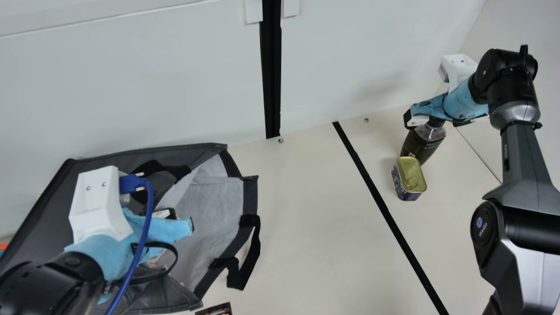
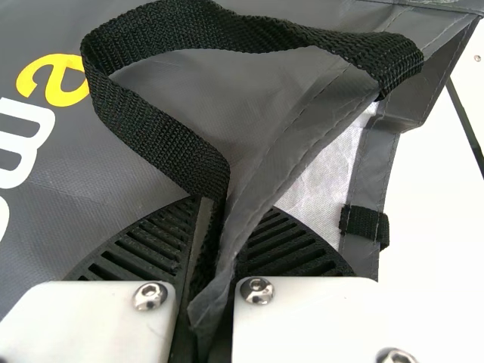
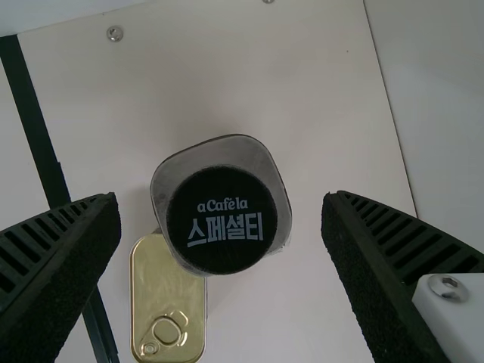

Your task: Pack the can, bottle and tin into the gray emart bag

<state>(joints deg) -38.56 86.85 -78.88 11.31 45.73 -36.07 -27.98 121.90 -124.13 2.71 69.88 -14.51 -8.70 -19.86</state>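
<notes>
Bottle point(image 1: 422, 146) and tin point(image 1: 410, 175) stand at right; right gripper point(image 1: 431, 118) hides the cap point(image 3: 221, 219), which its wrist view shows between wide-parted fingers point(image 3: 57, 276). Left gripper point(image 1: 162, 229), lower left, seems clamped on the gray bag's point(image 1: 216, 205) edge.

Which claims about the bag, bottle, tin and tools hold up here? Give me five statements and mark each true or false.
1. The left tool is closed on cloth of the bag. True.
2. The right tool is clamped on the bottle. False: it is open, with a gap on each side of the bottle.
3. The tin sits on the table, close to the bottle. True.
4. The bottle lies on its side. False: it stands upright, cap up.
5. The tin's pull ring faces down. False: it is on top.
</notes>
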